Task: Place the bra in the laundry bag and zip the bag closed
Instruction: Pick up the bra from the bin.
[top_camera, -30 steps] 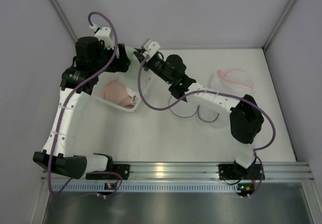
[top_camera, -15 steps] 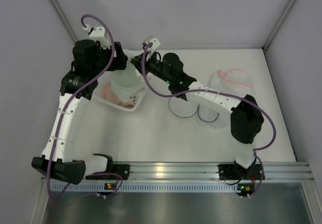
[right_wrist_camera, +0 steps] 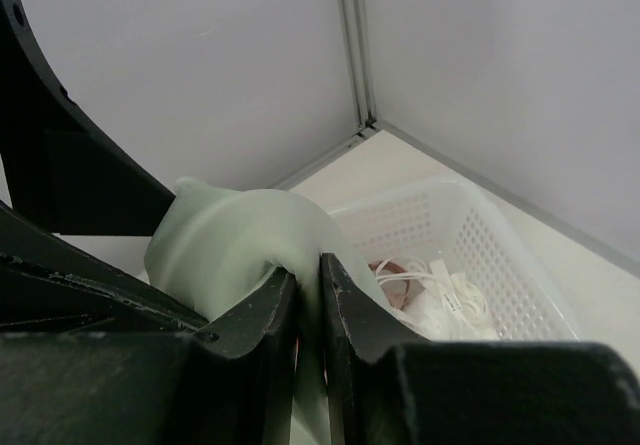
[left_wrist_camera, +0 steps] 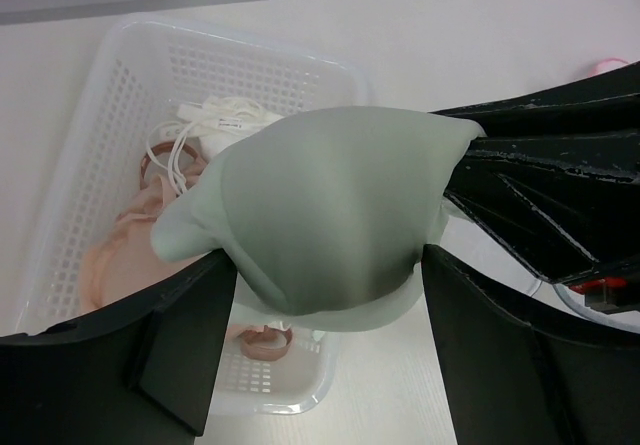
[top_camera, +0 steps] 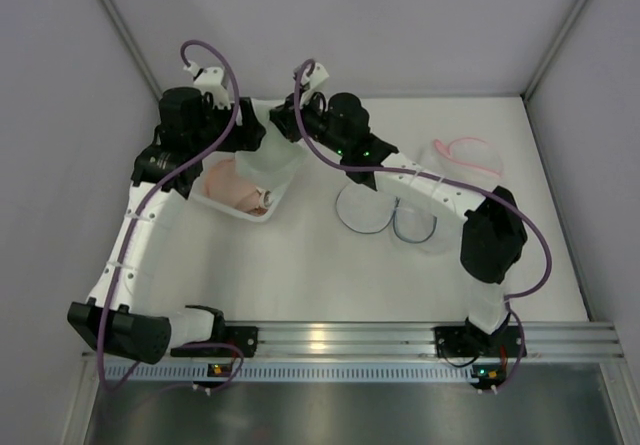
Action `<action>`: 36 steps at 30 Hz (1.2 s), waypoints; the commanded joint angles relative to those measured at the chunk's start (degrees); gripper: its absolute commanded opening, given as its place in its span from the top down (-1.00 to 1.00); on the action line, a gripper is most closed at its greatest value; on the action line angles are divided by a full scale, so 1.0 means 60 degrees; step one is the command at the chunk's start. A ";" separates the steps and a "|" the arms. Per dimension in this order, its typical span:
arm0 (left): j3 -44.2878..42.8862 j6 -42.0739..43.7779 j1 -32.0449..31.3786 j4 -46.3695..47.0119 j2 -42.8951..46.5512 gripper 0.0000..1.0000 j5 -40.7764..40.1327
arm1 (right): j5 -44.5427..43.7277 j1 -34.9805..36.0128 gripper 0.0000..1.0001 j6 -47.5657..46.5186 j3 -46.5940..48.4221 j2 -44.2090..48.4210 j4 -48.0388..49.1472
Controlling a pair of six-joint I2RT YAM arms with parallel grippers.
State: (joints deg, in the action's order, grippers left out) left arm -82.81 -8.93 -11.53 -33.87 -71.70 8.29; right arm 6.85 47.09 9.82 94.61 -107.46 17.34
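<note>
A: Bra position?
B: Pale green bra [left_wrist_camera: 320, 205] hangs over the white basket [left_wrist_camera: 90, 95], upper left of the overhead view.
A: Grippers?
B: Right gripper [right_wrist_camera: 308, 275] is pinched narrow on a fold of the cup. Left gripper [left_wrist_camera: 325, 285] is spread wide, fingers flanking the bra.

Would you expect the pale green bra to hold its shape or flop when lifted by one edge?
Probably semi-stiff: the pale green bra shows a domed cup shape while the right gripper pinches only its edge. Likely light, since that narrow pinch carries it above the basket.
</note>
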 commanded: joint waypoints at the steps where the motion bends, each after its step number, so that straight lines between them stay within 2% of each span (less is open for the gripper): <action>1: 0.0002 0.0009 0.0090 0.0678 -0.0032 -0.59 0.0463 | 0.0089 -0.0085 0.70 0.0384 0.0536 0.0185 0.0186; 4: 0.0089 0.0009 0.0091 0.0854 -0.0105 -0.53 0.0566 | 0.0088 -0.0099 0.70 0.0413 0.0594 0.0156 0.0171; 9: -0.0011 -0.0167 0.0134 0.1206 -0.0105 0.33 0.0610 | 0.0059 -0.0114 0.69 0.0282 0.0565 0.0097 0.0156; 10: -0.0100 -0.0211 0.0134 0.1192 -0.0120 0.66 0.0624 | 0.0045 -0.0114 0.68 0.0194 0.0522 0.0083 0.0171; 13: -0.0553 -0.0473 0.0193 0.1089 -0.0105 0.94 0.0595 | 0.0015 -0.0143 0.63 -0.0172 0.0244 0.0112 0.0317; 17: -0.1271 -0.0709 0.0266 0.0694 -0.0193 0.99 0.0581 | 0.0541 -0.0421 0.52 -0.0436 -0.0079 0.0200 0.0317; 20: -0.1754 -0.0826 0.0310 0.0430 -0.0412 1.00 0.0610 | 0.1200 -0.0538 0.08 -0.0962 -0.0561 0.0507 0.0172; 21: -0.1857 -0.0899 0.0325 0.0372 -0.0456 1.00 0.0798 | 0.1245 -0.0539 -0.26 -0.1123 -0.0621 0.0711 0.0055; 24: -0.2164 -0.1060 0.0559 0.0123 -0.0719 1.00 0.1383 | 0.1260 -0.0655 -0.63 -0.1447 -0.0943 0.1048 -0.0224; 28: -0.2488 -0.1368 0.0910 -0.0258 -0.0969 0.99 0.1825 | 0.1857 -0.1328 -0.71 0.0289 -0.1587 0.2015 0.0053; 29: -0.2575 -0.1426 0.0969 -0.0375 -0.1013 0.98 0.1782 | 0.2847 -0.1750 -0.71 0.0630 -0.1994 0.2190 0.0344; 31: -0.2605 -0.1660 0.1101 -0.0405 -0.1014 0.98 0.1723 | 0.3936 -0.2177 -0.69 0.1158 -0.2479 0.2586 0.1456; 32: -0.2663 -0.1763 0.1145 -0.0405 -0.1057 0.98 0.1723 | 0.4739 -0.2208 -0.69 0.1088 -0.2917 0.2689 0.1765; 34: -0.2722 -0.2100 0.1204 -0.0391 -0.1087 0.98 0.1650 | 0.5214 -0.2049 -0.69 0.0723 -0.3213 0.2764 0.2408; 36: -0.2854 -0.2261 0.1204 -0.0391 -0.1145 0.98 0.1854 | 0.5537 -0.1858 -0.70 0.0444 -0.3040 0.2400 0.2398</action>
State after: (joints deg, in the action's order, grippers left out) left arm -96.20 -19.20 -4.62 -37.12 -78.74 17.23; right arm 30.26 33.17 12.71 76.07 -92.92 23.92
